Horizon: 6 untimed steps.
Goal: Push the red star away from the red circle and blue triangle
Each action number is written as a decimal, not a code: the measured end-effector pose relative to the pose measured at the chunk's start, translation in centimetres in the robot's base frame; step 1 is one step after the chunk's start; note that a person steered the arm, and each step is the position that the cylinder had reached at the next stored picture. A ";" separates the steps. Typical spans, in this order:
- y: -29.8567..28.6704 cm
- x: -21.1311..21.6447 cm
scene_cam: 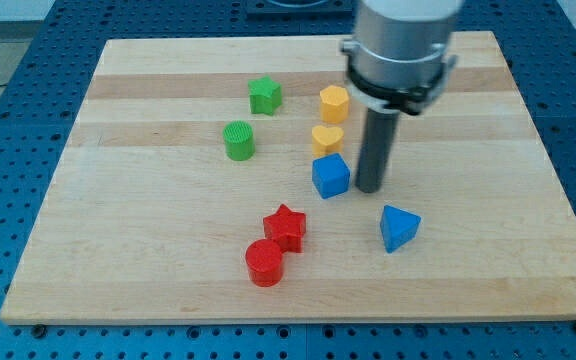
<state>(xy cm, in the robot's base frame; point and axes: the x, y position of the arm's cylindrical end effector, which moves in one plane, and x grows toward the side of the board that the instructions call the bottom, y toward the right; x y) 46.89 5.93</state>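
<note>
The red star [285, 226] lies at the lower middle of the board, touching the red circle [264, 262] just below and left of it. The blue triangle [399, 227] lies to the star's right, well apart from it. My tip [370, 188] is down on the board just right of the blue cube [331, 175]. It stands above and to the right of the star and above and to the left of the triangle.
A yellow heart [327, 138] and a yellow hexagon [334, 102] lie above the blue cube. A green star [264, 95] and a green cylinder [239, 140] lie at the upper left. The wooden board [118, 250] sits on a blue perforated table.
</note>
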 end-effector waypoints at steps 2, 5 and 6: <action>-4.7 0.1; 8.8 6.3; 0.8 7.3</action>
